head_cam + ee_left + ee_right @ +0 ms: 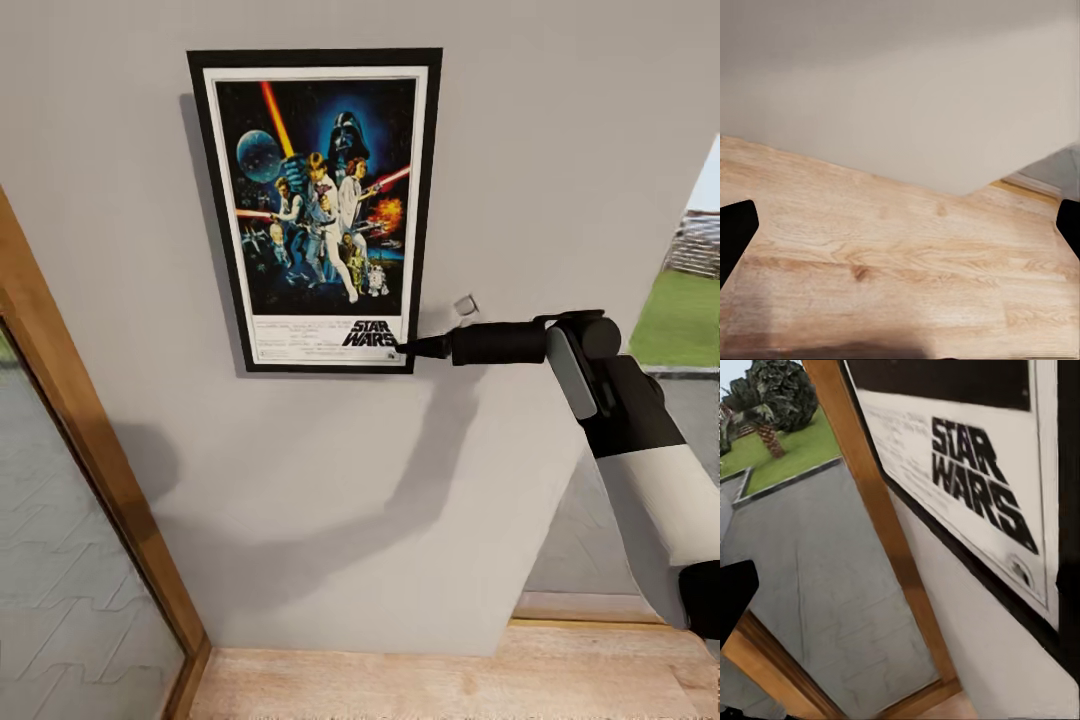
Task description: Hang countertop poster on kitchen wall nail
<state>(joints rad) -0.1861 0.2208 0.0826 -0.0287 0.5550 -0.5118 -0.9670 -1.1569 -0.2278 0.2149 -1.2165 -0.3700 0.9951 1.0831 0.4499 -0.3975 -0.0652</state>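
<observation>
The upright black-framed Star Wars poster (315, 210) sits flat against the pale grey wall (560, 140), long axis vertical, its lower right corner at the fingertips of the right gripper (412, 348), whose grip there I cannot tell; the left gripper (900, 225) gapes empty over wooden flooring (900, 277).

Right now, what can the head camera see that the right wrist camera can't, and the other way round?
Head view alone: the whole poster with its space picture, the right arm reaching to its lower corner, and the wooden floor. Right wrist view alone: the trees outside, seen past the wooden frame. Both share the poster's STAR WARS logo, its black frame and the pale wall.
</observation>
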